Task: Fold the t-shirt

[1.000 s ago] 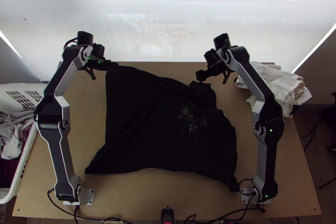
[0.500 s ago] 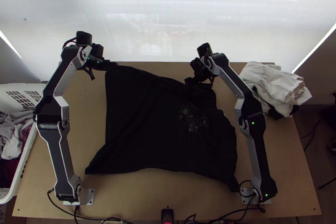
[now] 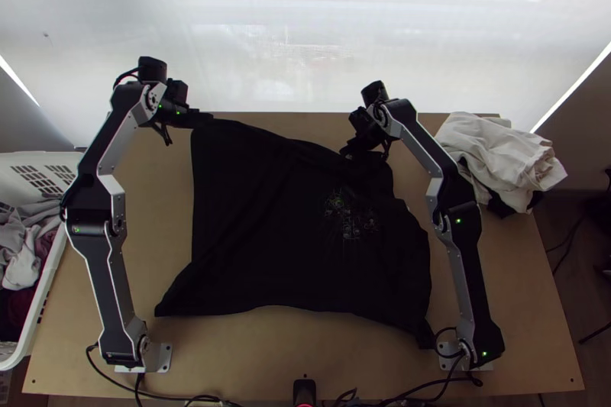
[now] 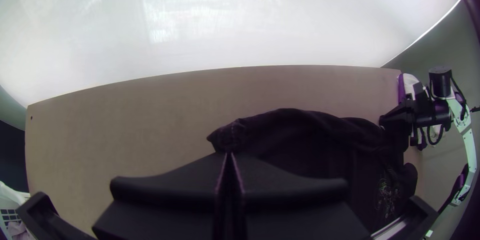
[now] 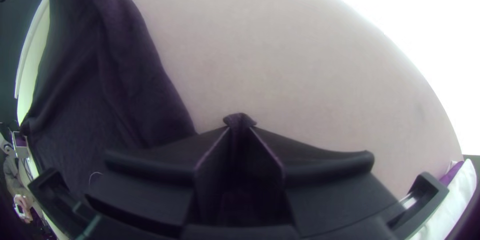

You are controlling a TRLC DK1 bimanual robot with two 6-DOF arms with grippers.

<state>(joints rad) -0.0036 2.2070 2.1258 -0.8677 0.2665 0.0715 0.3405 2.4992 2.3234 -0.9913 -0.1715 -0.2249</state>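
The right gripper (image 5: 240,127) is now more inward, pinching the t-shirt (image 3: 260,239); the left gripper (image 4: 228,154) pinches its far corner, probably for keeping the edge tight.

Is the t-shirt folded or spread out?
Mostly spread, not neatly folded: the t-shirt lies broad across the table, print facing up.

The top view looks steeply down from high above the near edge of the table (image 3: 282,350), taking in the left arm (image 3: 95,201) and right arm (image 3: 460,208), with the screen (image 3: 305,33) across the frame's top. The left wrist view looks from lower and closer, outward over the table to the screen, the right arm at its right edge. The right wrist view is nearest, angled down, the screen at upper right. All three share the shirt (image 3: 260,247) and white pile (image 3: 496,151).
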